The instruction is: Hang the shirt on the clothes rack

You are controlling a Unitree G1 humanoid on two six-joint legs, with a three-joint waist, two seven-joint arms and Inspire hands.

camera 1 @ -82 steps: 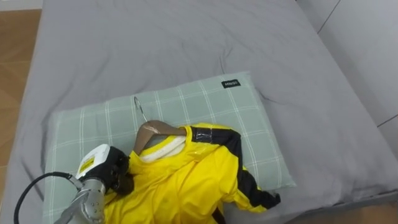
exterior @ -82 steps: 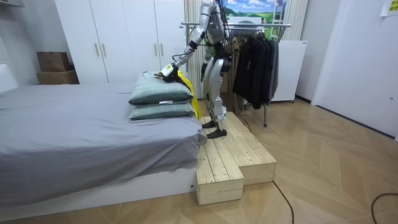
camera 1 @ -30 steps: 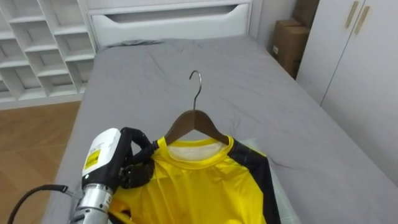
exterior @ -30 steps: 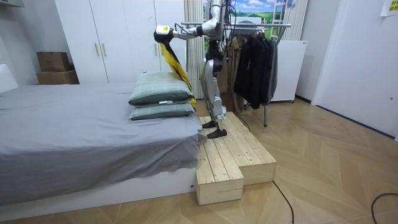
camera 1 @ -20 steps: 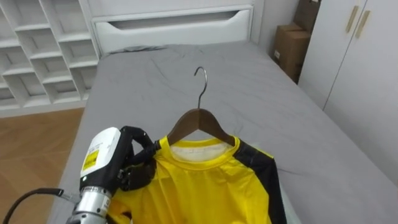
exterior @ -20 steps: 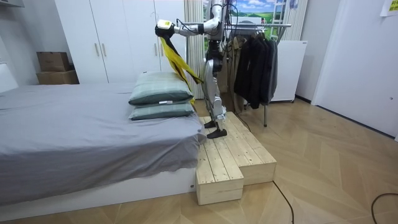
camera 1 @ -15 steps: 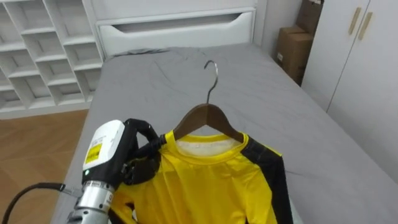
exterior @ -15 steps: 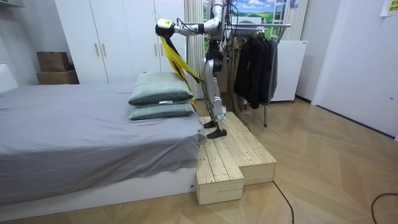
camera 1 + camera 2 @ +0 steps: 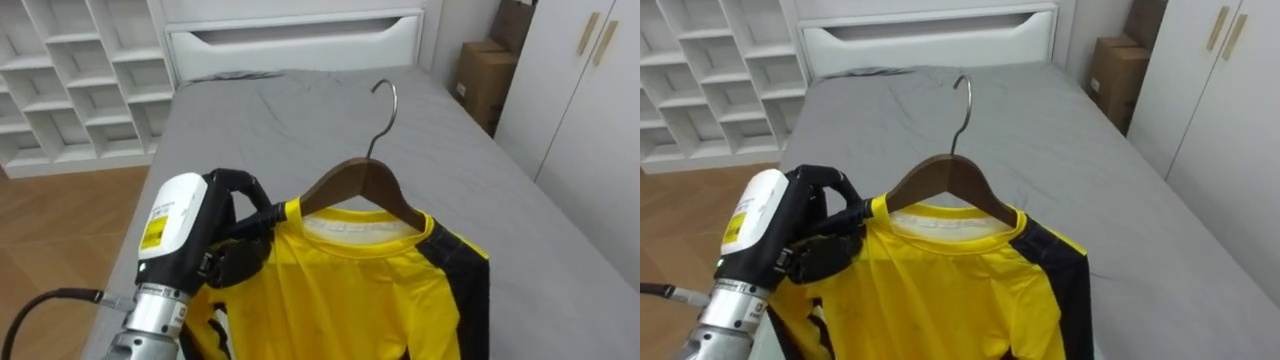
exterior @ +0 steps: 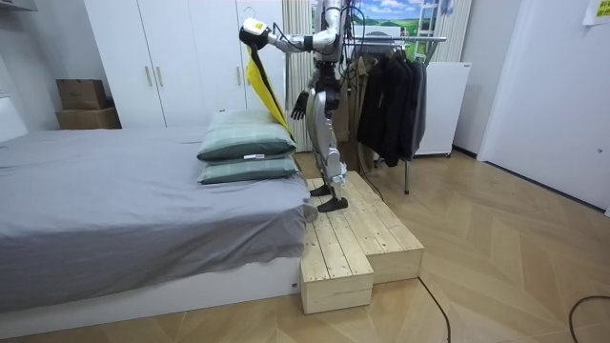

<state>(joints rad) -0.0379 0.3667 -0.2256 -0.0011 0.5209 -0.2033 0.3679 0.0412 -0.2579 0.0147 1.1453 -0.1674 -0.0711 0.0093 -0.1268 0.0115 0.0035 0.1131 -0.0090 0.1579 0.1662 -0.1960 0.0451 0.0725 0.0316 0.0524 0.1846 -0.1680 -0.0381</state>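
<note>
So the yellow shirt [image 9: 340, 290] is being held up in the air on its wooden hanger [image 9: 360, 185], well clear of the grey bed [image 9: 300, 110] below it. It's being gripped by the left hand [image 9: 222, 262], whose fingers are curled tight round the hanger's left end and the shirt's shoulder there. The hanger's long axis is being kept roughly level across the eye views, so it runs off to the right of the hand, with the metal hook [image 9: 385, 98] pointing up from the middle.

In the room view the shirt is being dangled out over the pillows [image 10: 246, 145] from a wooden platform [image 10: 357, 238] at the bedside, while the clothes rack [image 10: 400, 40] is being left behind the robot's back, on the opposite side from the outstretched arm. Pretty sure that's the whole thing here: a turn is probably going to be needed before that hook gets anywhere near the rail.

The right hand [image 10: 297, 105] is being hung low by the hip; it's open.
</note>
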